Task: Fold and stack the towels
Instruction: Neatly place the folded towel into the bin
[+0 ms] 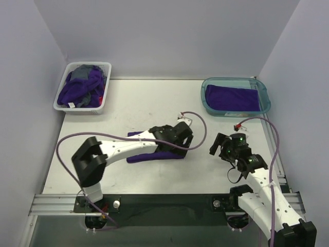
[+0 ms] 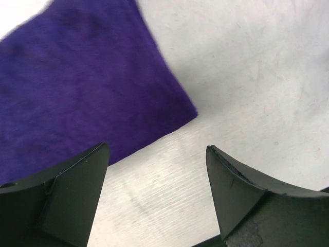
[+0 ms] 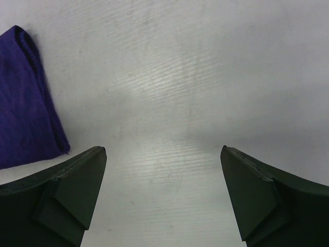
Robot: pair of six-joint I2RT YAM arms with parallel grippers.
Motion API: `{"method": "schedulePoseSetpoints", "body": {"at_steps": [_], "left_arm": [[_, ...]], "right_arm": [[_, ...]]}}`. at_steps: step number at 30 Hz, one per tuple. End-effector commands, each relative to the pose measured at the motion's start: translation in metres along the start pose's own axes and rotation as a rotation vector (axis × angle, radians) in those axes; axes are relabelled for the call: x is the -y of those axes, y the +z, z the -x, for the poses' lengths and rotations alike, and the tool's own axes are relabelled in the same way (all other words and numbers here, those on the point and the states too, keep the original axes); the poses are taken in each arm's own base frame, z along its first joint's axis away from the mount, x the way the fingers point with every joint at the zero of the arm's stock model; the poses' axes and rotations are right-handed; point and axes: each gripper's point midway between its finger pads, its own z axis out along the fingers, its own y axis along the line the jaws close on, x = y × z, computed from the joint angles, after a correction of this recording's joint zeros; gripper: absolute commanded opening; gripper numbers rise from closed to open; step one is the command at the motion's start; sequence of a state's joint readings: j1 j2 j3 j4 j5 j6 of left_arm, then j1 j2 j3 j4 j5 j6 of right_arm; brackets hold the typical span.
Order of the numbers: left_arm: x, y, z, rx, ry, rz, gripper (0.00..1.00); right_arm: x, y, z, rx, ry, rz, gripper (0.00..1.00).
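Observation:
One folded purple towel (image 1: pixel 149 156) lies in the middle of the table, partly under my left arm. In the left wrist view its corner (image 2: pixel 77 87) fills the upper left, and my left gripper (image 2: pixel 157 149) stands open over bare table just off that corner, holding nothing. My left gripper (image 1: pixel 184 140) sits at the towel's right end. My right gripper (image 1: pixel 216 143) is to the right of the towel, open and empty (image 3: pixel 163 149), with the towel's folded edge (image 3: pixel 25 108) at its left. Another folded purple towel (image 1: pixel 232 98) lies in the teal tray (image 1: pixel 263 92).
A white slotted basket (image 1: pixel 61 103) at the back left holds several rumpled purple towels (image 1: pixel 82 88) with a bit of grey and red cloth. Pale walls close in the table on three sides. Cables loop over both arms.

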State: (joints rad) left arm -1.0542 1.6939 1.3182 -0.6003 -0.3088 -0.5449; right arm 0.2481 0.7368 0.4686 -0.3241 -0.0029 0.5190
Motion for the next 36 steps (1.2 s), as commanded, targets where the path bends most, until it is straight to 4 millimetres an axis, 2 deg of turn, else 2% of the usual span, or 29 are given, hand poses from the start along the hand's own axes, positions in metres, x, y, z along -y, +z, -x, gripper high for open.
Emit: {"method": "schedulePoseSetpoints", "body": {"at_steps": [1, 2, 4, 8, 20, 22, 24, 25, 27, 28, 29, 32, 33, 34, 35, 36], "left_arm": [[0.027, 0.011, 0.009, -0.006, 0.082, 0.013, 0.86], [0.031, 0.024, -0.001, -0.045, 0.116, 0.026, 0.85], [0.044, 0.035, -0.001, -0.061, 0.147, 0.021, 0.84], [0.051, 0.052, -0.011, -0.104, 0.191, 0.036, 0.78], [0.036, 0.088, -0.050, -0.209, 0.238, 0.123, 0.71], [0.034, 0.093, -0.055, -0.225, 0.243, 0.131, 0.66], [0.032, 0.096, -0.061, -0.239, 0.243, 0.134, 0.59], [0.031, 0.098, -0.063, -0.247, 0.243, 0.136, 0.47], [0.028, 0.100, -0.067, -0.259, 0.238, 0.135, 0.32], [0.027, 0.099, -0.068, -0.256, 0.239, 0.132, 0.16], [0.025, 0.099, -0.067, -0.248, 0.240, 0.134, 0.10], [0.024, 0.092, -0.055, -0.198, 0.234, 0.117, 0.03], [0.026, 0.084, -0.046, -0.167, 0.219, 0.097, 0.01], [0.029, 0.082, -0.039, -0.137, 0.210, 0.075, 0.01], [0.025, 0.079, -0.042, -0.137, 0.208, 0.074, 0.00], [0.027, 0.070, -0.031, -0.106, 0.191, 0.048, 0.00]], "right_arm": [[0.022, -0.002, -0.009, -0.020, 0.036, -0.074, 1.00], [0.022, -0.002, -0.009, -0.018, 0.045, -0.070, 1.00], [0.026, -0.003, -0.010, -0.008, 0.060, -0.076, 1.00], [0.024, -0.003, -0.014, -0.011, 0.067, -0.050, 1.00], [0.022, -0.001, -0.019, -0.026, 0.084, -0.033, 1.00], [0.020, 0.000, -0.021, -0.029, 0.088, -0.022, 1.00], [0.019, 0.001, -0.023, -0.037, 0.095, -0.016, 1.00], [0.018, 0.001, -0.023, -0.037, 0.096, -0.009, 1.00], [0.015, 0.002, -0.027, -0.054, 0.099, 0.009, 1.00], [0.012, 0.003, -0.026, -0.053, 0.101, 0.023, 0.99], [0.006, 0.003, -0.029, -0.071, 0.100, 0.056, 0.99], [-0.004, 0.007, -0.032, -0.099, 0.131, 0.101, 0.99], [-0.010, 0.008, -0.037, -0.129, 0.149, 0.126, 0.99], [-0.016, 0.010, -0.033, -0.120, 0.186, 0.149, 1.00], [-0.021, 0.012, -0.033, -0.126, 0.211, 0.168, 1.00], [-0.026, 0.014, -0.039, -0.162, 0.237, 0.195, 1.00]]}}
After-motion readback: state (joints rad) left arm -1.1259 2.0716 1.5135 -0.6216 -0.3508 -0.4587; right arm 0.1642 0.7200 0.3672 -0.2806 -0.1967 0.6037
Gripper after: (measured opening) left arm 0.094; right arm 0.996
